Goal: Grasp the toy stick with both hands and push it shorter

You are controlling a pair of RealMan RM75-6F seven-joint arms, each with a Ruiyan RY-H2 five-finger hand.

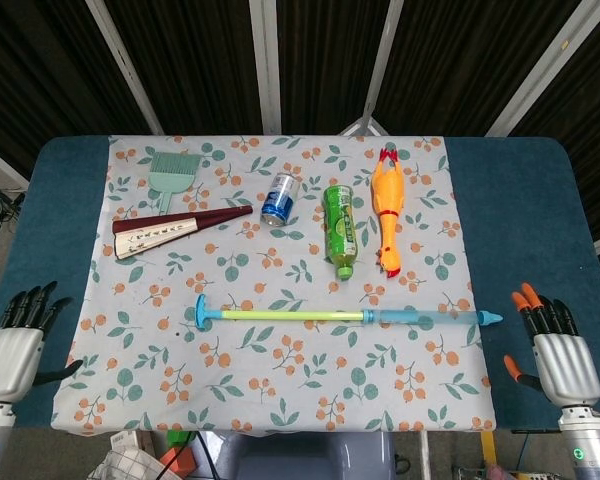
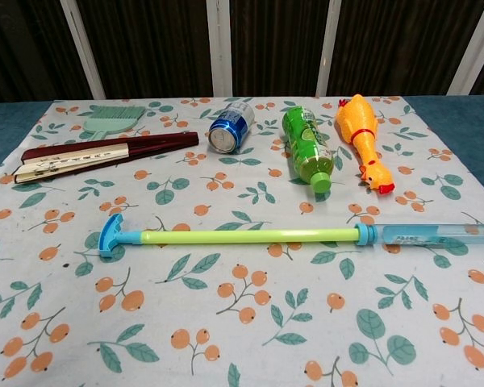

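The toy stick (image 1: 340,316) lies stretched out across the floral cloth, with a blue T-shaped end at the left, a yellow-green rod in the middle and a clear blue tube with a pointed tip at the right. In the chest view the toy stick (image 2: 250,236) runs off the right edge. My left hand (image 1: 15,345) hovers at the table's front left corner, fingers apart, holding nothing. My right hand (image 1: 552,350) hovers at the front right, just right of the stick's tip, fingers spread and empty. Neither hand touches the stick.
Behind the stick lie a folded fan (image 1: 178,230), a green brush (image 1: 170,174), a blue can (image 1: 279,197), a green bottle (image 1: 340,228) and a rubber chicken (image 1: 387,208). The cloth (image 1: 280,380) covers the middle of the blue table (image 1: 520,200).
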